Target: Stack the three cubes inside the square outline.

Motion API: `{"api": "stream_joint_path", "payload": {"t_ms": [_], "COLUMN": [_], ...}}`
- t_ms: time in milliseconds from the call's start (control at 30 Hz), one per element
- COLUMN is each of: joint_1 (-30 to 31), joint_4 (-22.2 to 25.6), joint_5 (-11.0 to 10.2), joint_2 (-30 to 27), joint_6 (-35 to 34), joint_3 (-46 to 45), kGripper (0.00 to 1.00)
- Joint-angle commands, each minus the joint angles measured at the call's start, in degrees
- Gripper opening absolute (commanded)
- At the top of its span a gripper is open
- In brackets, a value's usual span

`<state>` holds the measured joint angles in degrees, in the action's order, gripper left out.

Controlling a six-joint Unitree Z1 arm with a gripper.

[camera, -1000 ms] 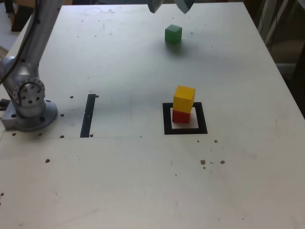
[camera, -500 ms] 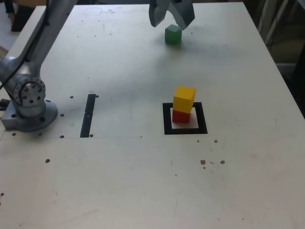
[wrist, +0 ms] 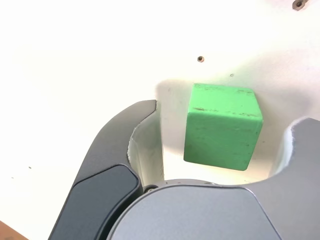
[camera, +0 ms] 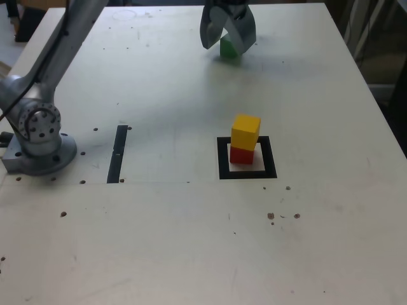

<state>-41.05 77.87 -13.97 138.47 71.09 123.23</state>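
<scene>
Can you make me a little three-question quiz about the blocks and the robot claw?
1. True or false: the yellow cube sits on top of the red cube.
2. Which cube is between the fingers of the gripper? A) red B) green C) yellow
3. Fill in: the two stacked cubes stand inside the ___ outline.

Key: 1 true. 2 B, the green cube, with gaps on both sides, so not squeezed yet. 3 square.

The arm (camera: pixel 48 57) is silver-grey metal with a round, screw-dotted base joint (camera: pixel 38 124). Its gripper (camera: pixel 227 39) has dark grey curved fingers (wrist: pixel 125 165).
</scene>
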Motion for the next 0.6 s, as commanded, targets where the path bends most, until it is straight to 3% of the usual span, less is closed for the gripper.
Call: {"api": "stream_joint_path", "payload": {"t_ms": [0, 400, 567], "joint_1": [0.1, 0.3, 0.3], "joint_4": [-0.3, -0.5, -0.2], "joint_5": [0.2, -0.3, -0.2], "joint_2": [0.5, 0.5, 0.5], "joint_6": [0.1, -0.5, -0.5], "joint_3": [0.3, 2.6, 2.2], "kGripper": [0.66, 0.40, 0.34]}}
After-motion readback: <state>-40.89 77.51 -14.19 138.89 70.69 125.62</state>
